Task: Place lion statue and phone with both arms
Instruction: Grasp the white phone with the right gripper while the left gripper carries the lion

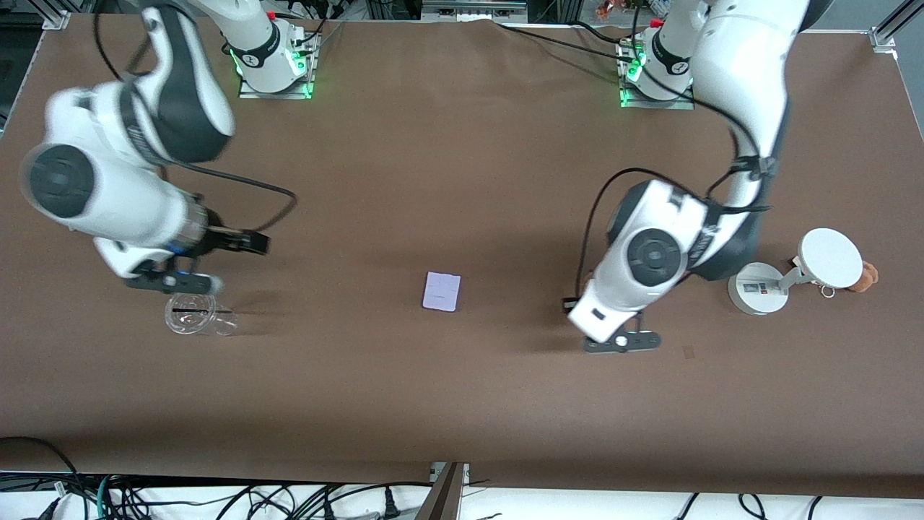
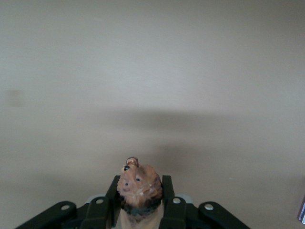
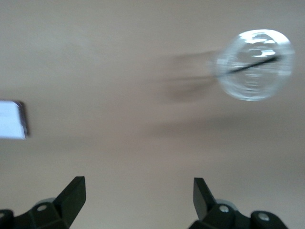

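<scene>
Lion: small reddish-brown lion statue [image 2: 139, 188] with a darker band sits pinched between the jaws of the left gripper [image 2: 139, 206], head poking out past the fingertips; in the front view it is hidden under the arm.
Left gripper: hangs over bare brown table [image 1: 462, 404], between the phone and the white stand, toward the left arm's end; jaws closed narrow on the figurine's body.
Why held so: a grip across the body with the head free probably lets the lion be set down without the fingers touching the table first.
Phone: small flat pale lavender-white phone [image 1: 441, 292] with rounded corners lies flat near the middle of the table, well apart from both grippers; only part of it shows in the right wrist view.
Right gripper: right gripper [image 1: 173, 282] is over the table just beside the clear plastic cup [image 1: 192, 315], toward the right arm's end; jaws spread wide and holding nothing.
Phone versus jaws: it lies off to one side of the open jaws, not between them, so the right arm must travel toward the middle to reach it.
Stand: white round-based stand [image 1: 757, 288] with a tilted round disc sits at the left arm's end, an orange-brown plush [image 1: 866, 276] peeking out beside it.
Progress, judged: lion in hand but not yet placed; phone untouched.
</scene>
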`<state>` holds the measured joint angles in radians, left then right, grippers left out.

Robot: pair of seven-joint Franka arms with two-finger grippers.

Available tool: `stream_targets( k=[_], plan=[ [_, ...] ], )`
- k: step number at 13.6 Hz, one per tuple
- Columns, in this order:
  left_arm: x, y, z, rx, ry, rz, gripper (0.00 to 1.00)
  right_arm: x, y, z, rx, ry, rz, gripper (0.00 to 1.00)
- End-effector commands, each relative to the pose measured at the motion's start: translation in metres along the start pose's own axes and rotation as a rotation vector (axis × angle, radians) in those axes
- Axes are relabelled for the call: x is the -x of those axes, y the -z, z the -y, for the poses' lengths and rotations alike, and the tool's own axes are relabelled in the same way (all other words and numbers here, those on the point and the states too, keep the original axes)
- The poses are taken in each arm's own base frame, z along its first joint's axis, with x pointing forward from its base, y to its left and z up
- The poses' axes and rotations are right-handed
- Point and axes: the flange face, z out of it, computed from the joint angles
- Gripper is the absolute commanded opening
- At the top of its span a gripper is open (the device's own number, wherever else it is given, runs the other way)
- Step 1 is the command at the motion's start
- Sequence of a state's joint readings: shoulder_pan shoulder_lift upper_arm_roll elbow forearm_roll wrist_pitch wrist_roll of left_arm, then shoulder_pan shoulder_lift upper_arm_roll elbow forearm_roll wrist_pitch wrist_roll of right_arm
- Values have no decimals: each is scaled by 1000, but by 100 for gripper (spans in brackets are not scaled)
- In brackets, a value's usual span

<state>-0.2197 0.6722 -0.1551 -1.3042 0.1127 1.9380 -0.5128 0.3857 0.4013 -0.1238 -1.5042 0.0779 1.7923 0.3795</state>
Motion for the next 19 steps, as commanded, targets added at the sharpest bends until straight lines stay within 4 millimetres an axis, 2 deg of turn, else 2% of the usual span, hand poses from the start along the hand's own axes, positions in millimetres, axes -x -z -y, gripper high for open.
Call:
stream_targets(
  k=[1, 2, 5, 6, 9, 10, 11, 14, 16, 19],
  plan=[
    [14, 9, 52, -3, 2, 40, 0, -1, -56, 78, -22, -79, -63, 100],
    [17, 8, 71, -11, -2, 52, 0, 2, -74, 105, -36, -101, -100, 100],
    [30, 3, 104, -30, 20, 83, 0, 23, -130, 183, -90, -133, -194, 100],
    [27, -5, 108, -44, 21, 82, 0, 29, -145, 201, -95, -126, -207, 100],
    [-1, -52, 148, -7, 49, 31, 0, 41, -181, 246, -90, -90, -225, 100],
    [-6, -66, 155, 1, 50, 17, 0, 40, -189, 250, -92, -89, -229, 100],
    [-14, -79, 173, 12, 70, -2, 0, 37, -198, 251, -97, -88, -240, 100],
    [-28, -96, 202, 17, 54, -60, 0, 36, -224, 259, -129, -71, -284, 100],
    [-30, -100, 214, 11, 61, -64, 0, 35, -231, 261, -146, -77, -300, 100],
    [-35, -123, 224, 22, 25, -79, 0, 39, -234, 269, -152, -70, -305, 100]
  ],
)
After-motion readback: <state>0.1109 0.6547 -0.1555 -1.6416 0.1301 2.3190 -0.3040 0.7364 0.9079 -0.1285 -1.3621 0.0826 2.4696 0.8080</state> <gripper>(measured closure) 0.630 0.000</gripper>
